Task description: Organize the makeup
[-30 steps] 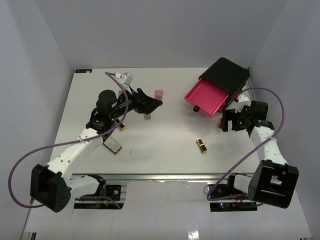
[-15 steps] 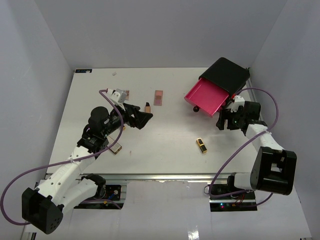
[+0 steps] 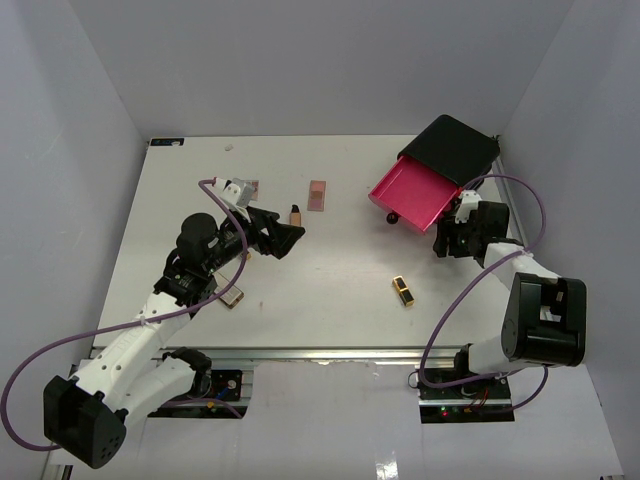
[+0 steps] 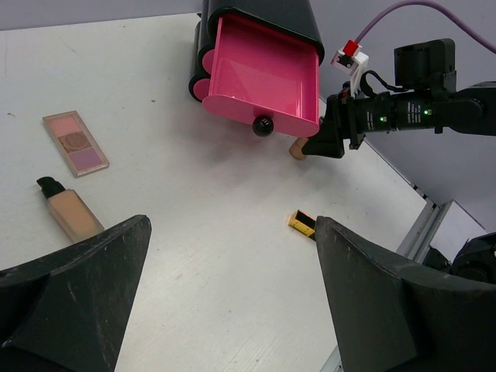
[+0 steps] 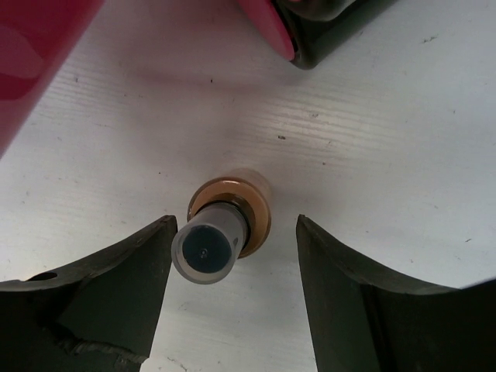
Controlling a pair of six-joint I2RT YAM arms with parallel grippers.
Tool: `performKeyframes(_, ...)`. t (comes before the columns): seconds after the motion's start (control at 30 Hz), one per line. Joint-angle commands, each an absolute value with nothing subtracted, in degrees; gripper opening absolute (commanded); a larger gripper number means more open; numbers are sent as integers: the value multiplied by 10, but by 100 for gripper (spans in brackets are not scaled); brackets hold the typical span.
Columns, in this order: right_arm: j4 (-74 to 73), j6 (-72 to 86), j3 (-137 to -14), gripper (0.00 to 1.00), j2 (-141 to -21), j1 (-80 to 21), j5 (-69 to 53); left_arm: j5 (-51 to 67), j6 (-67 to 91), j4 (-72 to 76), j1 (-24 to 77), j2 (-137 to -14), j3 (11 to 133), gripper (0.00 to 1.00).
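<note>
My right gripper [image 3: 446,243] is open just right of the pink drawer [image 3: 410,195]. In the right wrist view a small upright tan bottle with a grey cap [image 5: 221,232] stands between my right fingers [image 5: 116,287] without touching them. My left gripper [image 3: 286,236] is open and empty above the table. A tan-pink palette [image 3: 317,195], a lying tan foundation bottle [image 3: 296,213] and a black-and-gold lipstick [image 3: 404,291] lie on the table. They also show in the left wrist view: the palette [image 4: 75,142], the foundation bottle [image 4: 68,211], the lipstick [image 4: 302,223].
The black box [image 3: 456,147] stands at the back right with its pink drawer pulled out and empty [image 4: 263,81]. A pink compact [image 3: 251,187] lies behind my left wrist. A brown case [image 3: 233,298] lies partly under my left arm. Grey walls enclose the table.
My left gripper has drawn back toward the left, leaving the palette and the foundation bottle uncovered. My right gripper has moved in toward the box and now straddles the small tan bottle.
</note>
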State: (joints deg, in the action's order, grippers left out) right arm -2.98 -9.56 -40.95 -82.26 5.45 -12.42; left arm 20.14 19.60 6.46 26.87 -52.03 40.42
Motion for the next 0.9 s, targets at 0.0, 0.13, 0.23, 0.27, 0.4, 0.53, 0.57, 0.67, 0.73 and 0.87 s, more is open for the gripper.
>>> performKeyframes(0.0, 34, -93, -397, 67, -820, 48, -118, 203, 188, 64, 268, -510, 407, 98)
performKeyframes(0.13, 36, -93, -399, 63, -830, 47, -121, 202, 187, 62, 268, -511, 407, 98)
performKeyframes(0.23, 38, -95, -398, 54, -832, 47, -121, 202, 187, 62, 268, -511, 407, 98)
performKeyframes(0.27, 39, -95, -399, 50, -832, 47, -122, 203, 187, 63, 267, -511, 407, 98)
performKeyframes(0.4, 39, -99, -400, 33, -836, 47, -125, 203, 187, 62, 267, -512, 407, 98)
performKeyframes(0.53, 33, -104, -401, 22, -831, 47, -130, 203, 186, 62, 267, -513, 407, 98)
performKeyframes(0.57, 27, -108, -403, 19, -825, 47, -132, 204, 186, 62, 267, -514, 407, 98)
performKeyframes(0.67, -12, -133, -412, 11, -793, 47, -138, 205, 185, 60, 267, -516, 407, 98)
performKeyframes(0.73, -52, -157, -424, 8, -750, 47, -146, 206, 184, 61, 268, -515, 407, 98)
performKeyframes(0.87, -168, -244, -461, 8, -684, 35, -144, 216, 185, 64, 267, -517, 408, 98)
